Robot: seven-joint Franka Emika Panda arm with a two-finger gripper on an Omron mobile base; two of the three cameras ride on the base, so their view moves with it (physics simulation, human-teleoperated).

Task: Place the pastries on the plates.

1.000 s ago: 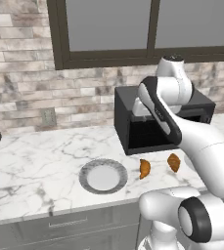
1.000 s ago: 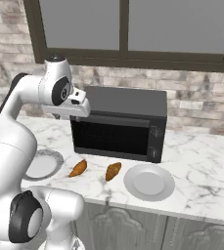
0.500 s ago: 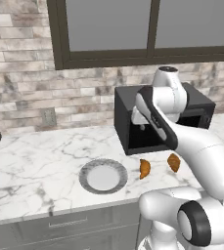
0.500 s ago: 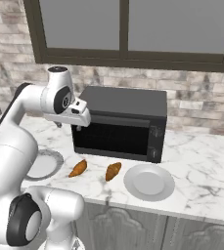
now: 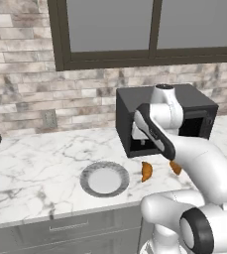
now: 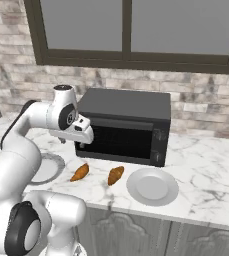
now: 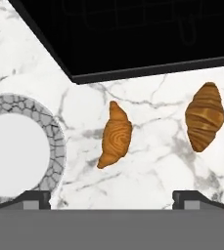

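**Hand above the croissants, nothing held**

I had the hand (image 7: pixel 111 197) over the marble surface (image 7: pixel 152 166), its fingertips (image 7: pixel 35 197) spread wide and empty. One croissant (image 7: pixel 114 135) lay just beside the speckled plate (image 7: pixel 55 141), the other croissant (image 7: pixel 205 116) further along, both before the black microwave (image 6: pixel 123 130). A second plate (image 6: pixel 152 186) sat beyond them.

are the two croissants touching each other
Apart. The hand view shows bare marble counter between the left croissant and the right croissant.
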